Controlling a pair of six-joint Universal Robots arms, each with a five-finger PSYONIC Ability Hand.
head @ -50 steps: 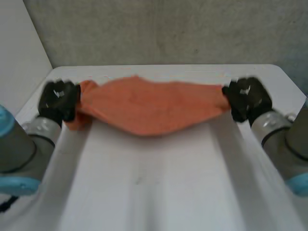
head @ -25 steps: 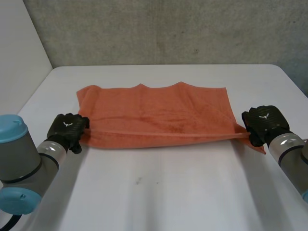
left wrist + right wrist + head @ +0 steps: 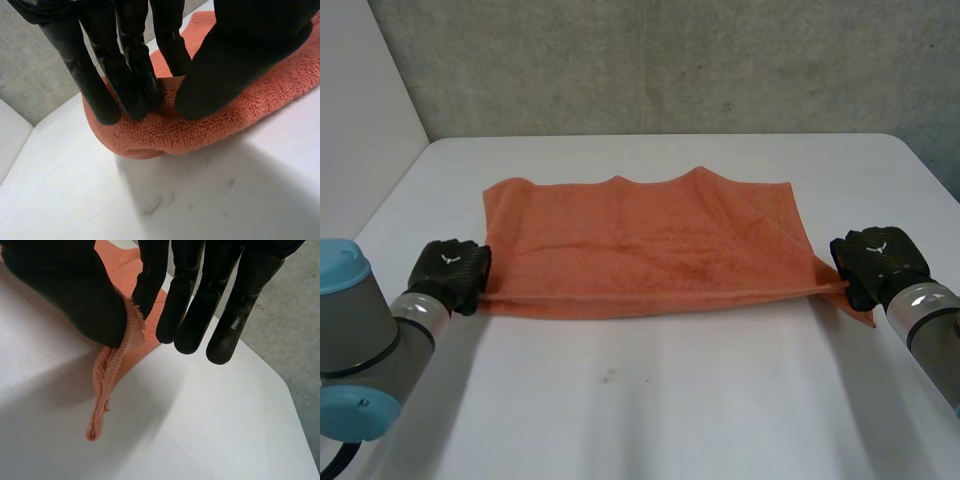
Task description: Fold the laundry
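Two black hands pinch an orange towel (image 3: 640, 245) at opposite ends of its near edge as it lies spread across the middle of a white table (image 3: 670, 400). The left hand (image 3: 448, 275) is at the towel's near-left corner. In the left wrist view, its thumb and fingers are pressed together on a thick roll of the cloth at the table surface. The right hand (image 3: 878, 262) is at the near-right corner. In the right wrist view, its thumb clamps a doubled edge of the towel against one finger, the other fingers are held straight, and a short tail of cloth hangs down to the table. A straight crease runs from hand to hand, and the towel's far edge lies wavy toward the grey wall (image 3: 670, 60).
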